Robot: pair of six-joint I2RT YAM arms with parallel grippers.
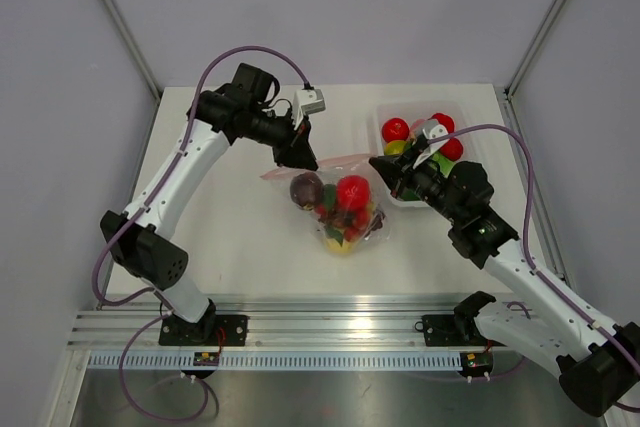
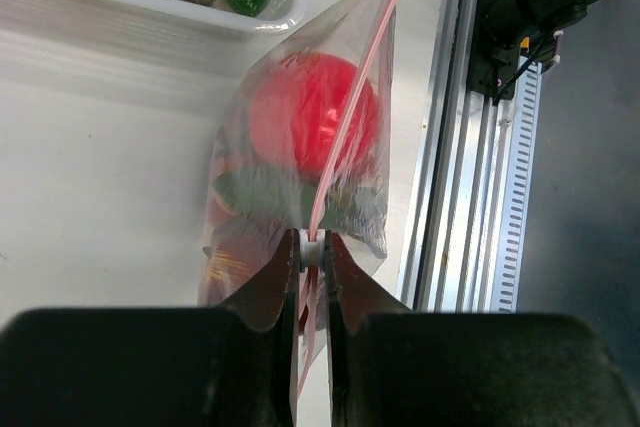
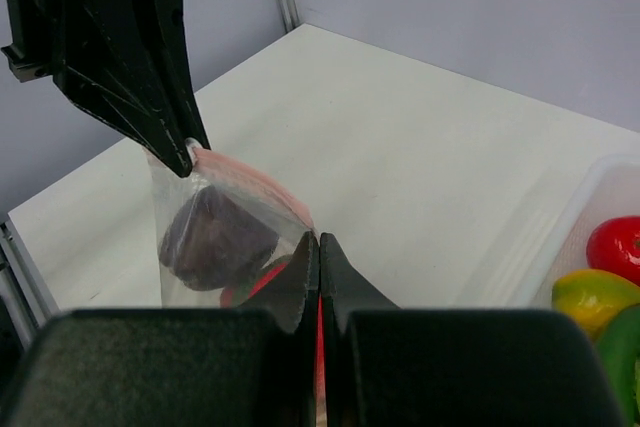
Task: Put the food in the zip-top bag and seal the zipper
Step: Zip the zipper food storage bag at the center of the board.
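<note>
Clear, crinkly film makes up the zip-top bag point(image 1: 340, 209). We judge it soft and slippery, with no stiffness of its own, and light apart from its load. It should sag and fold wherever it is not held. The firmest place to take hold is the zipper point(image 2: 350, 117), the thin pinkish-red strip along the mouth, and both tools have it.

The left tool point(image 2: 313, 252) is closed down to a narrow slit, pinching the strip partway along. The right tool point(image 3: 319, 247) is clamped tight on one end, so the strip runs from one set of tips to the other. The pouch hangs below and between them. We cannot tell whether its belly rests on the worktop point(image 1: 230, 237), nor whether the strip is pressed closed along its whole run.

Inside the bag we see a red tomato point(image 1: 352, 190), dark purple grapes point(image 1: 306, 188) and smaller yellow and green pieces lower down.

Just beside the right tool, on the side away from the left one, stands a white basket point(image 3: 540, 247). It holds more food: red fruit point(image 1: 396, 129), a lemon point(image 3: 590, 297) and something green.
</note>
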